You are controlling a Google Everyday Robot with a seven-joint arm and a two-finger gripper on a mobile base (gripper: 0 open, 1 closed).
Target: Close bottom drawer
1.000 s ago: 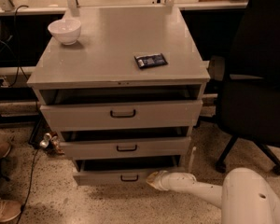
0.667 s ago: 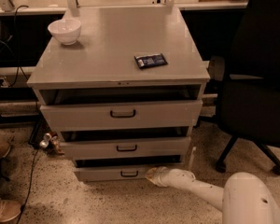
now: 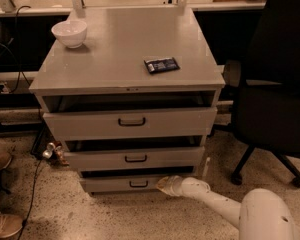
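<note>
The hand (image 3: 166, 185), gripper shut, sits at the bottom drawer (image 3: 115, 185) front's right end; an off-centre push could skew and jam it.

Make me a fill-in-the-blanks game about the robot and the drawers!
1. The cabinet has ___ drawers.
2. The bowl on top of it is ___.
3. The gripper is low down at the front of the bottom drawer, right beside its little bar ___.
4. The chair next to the cabinet is ___.

Missing words: three; white; handle; black.
</note>
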